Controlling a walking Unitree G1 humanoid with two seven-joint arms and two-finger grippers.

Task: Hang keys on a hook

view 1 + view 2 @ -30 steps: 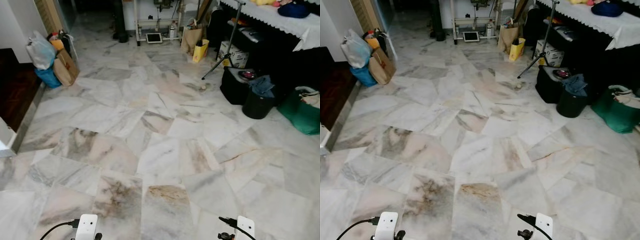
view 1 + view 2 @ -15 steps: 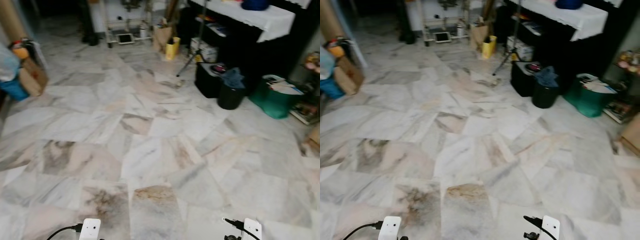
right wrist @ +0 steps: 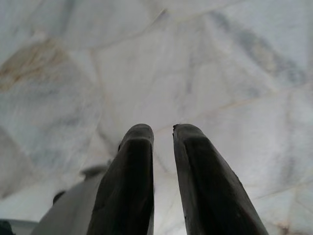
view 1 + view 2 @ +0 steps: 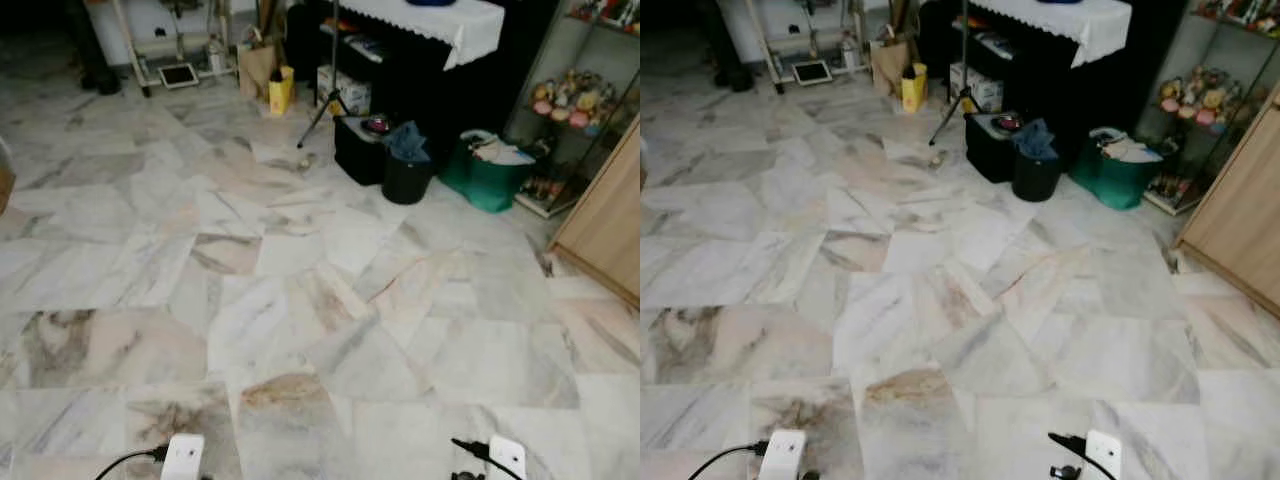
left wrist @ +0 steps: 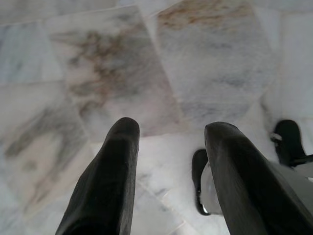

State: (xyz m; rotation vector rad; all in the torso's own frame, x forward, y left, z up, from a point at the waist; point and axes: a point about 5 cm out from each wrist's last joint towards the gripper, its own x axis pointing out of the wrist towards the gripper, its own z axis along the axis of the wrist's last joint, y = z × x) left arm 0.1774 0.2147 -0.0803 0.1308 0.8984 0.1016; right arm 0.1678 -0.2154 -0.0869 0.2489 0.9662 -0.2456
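Marble floor (image 4: 300, 300) in veined grey and tan slabs spreads across the whole scene. At 1 o'clock stands a dark table under a white lace-edged cloth (image 4: 440, 18). A light wooden cabinet (image 4: 605, 225) occupies the 3 o'clock edge, with a shelf of small figurines (image 4: 565, 100) beyond it at 2 o'clock. In front of the table sit a green bag (image 4: 487, 178), a black case (image 4: 358, 150) and a black bucket (image 4: 405, 178) with blue cloth on top. A yellow bag (image 4: 282, 90) and a brown paper bag (image 4: 255, 68) rest at 12 o'clock. Left gripper (image 5: 168, 134) hangs over the floor at 7 o'clock, fingers spread wide, nothing between them. Right gripper (image 3: 161, 133) hangs at 5 o'clock, fingers a narrow gap apart, nothing visible between them. Keys and hook cannot be located.
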